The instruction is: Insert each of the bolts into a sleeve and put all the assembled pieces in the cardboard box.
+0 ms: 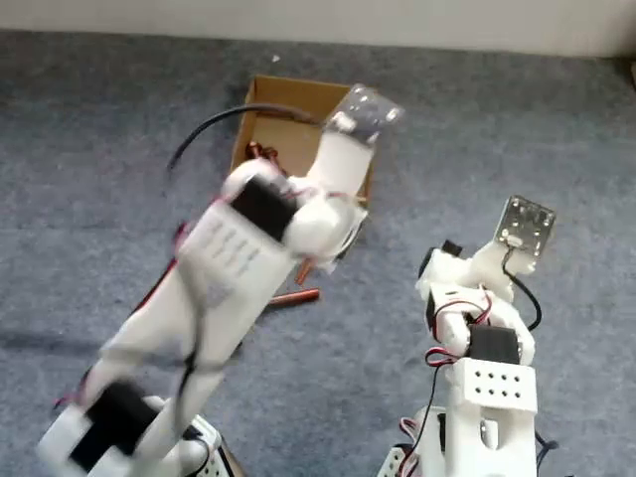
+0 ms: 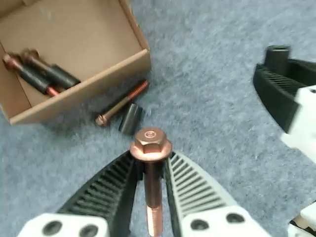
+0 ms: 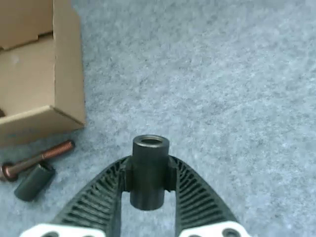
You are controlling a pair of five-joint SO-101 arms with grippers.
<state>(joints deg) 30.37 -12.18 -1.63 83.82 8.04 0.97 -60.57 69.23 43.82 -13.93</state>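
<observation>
- Left wrist view: the left gripper [image 2: 152, 160] is clenched on a copper bolt [image 2: 151, 143]. The bolt's hex head pokes out past the fingertips. It is held above the grey carpet [image 2: 212, 64], outside the cardboard box [image 2: 89, 79] and off one of its corners.
- Inside the box, against one wall, lie two assembled pieces [image 2: 39, 74], each a bolt pushed through a sleeve.
- Just outside the box's nearest wall, a loose bolt [image 2: 122, 102] lies flat on the carpet. A loose sleeve [image 2: 130, 118] lies right beside it, on the side away from the box; whether they touch, I cannot tell.
- Right wrist view: the right gripper [image 3: 149, 165] grasps a dark sleeve [image 3: 147, 187] with its open bore facing outward. It is held over the carpet, apart from the box and past one corner.
- High view: the left arm [image 1: 238, 258] reaches over the box's near edge, while the right arm [image 1: 487, 338] stands well apart from the box.
</observation>
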